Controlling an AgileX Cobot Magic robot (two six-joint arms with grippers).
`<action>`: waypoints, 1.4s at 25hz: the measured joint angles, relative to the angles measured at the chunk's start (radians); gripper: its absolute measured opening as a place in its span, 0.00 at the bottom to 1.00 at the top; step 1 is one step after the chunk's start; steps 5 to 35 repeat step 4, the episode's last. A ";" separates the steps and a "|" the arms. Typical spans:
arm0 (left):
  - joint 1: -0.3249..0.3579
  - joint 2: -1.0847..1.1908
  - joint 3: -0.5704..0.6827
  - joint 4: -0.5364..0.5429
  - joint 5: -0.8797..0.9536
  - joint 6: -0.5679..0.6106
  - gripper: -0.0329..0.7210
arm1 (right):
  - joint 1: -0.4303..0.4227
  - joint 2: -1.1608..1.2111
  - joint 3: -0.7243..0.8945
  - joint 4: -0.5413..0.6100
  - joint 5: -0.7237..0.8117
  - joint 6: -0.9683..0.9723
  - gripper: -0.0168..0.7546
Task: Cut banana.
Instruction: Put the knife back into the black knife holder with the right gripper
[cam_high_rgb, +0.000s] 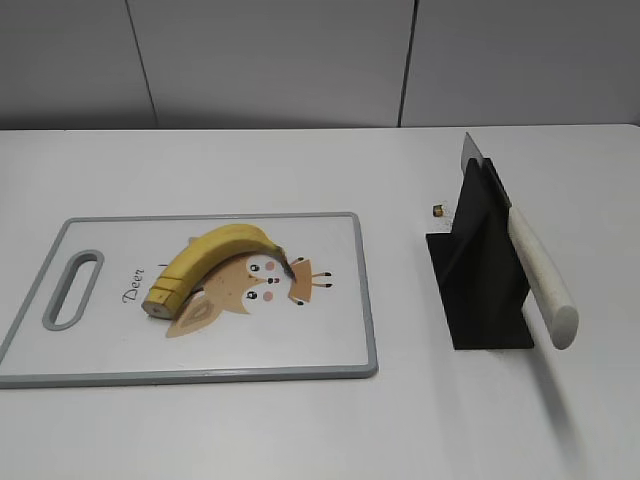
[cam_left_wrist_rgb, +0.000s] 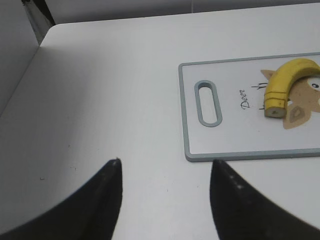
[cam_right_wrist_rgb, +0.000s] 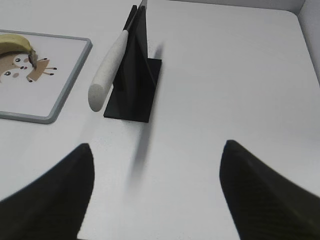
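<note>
The banana (cam_high_rgb: 215, 258) is judged soft, light and prone to rolling; both grippers (cam_left_wrist_rgb: 165, 200) (cam_right_wrist_rgb: 157, 192) are spread wide, empty.

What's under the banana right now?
The banana lies on the cutting board, across its cartoon deer print. The deer's face and one ear show; the part of the print beneath the banana is hidden.

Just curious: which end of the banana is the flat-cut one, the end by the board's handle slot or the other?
The banana's end nearest the handle slot is flat-cut; the other ends in a dark stem.
</note>
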 joint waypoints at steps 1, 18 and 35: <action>0.000 0.000 0.000 0.000 0.000 0.000 0.76 | 0.000 0.000 0.000 0.000 0.000 0.000 0.79; 0.000 0.000 0.000 0.000 0.000 0.000 0.76 | 0.000 0.000 0.000 0.000 0.000 0.000 0.79; 0.000 0.000 0.000 0.000 0.000 0.000 0.76 | 0.000 0.000 0.000 0.000 0.000 0.000 0.79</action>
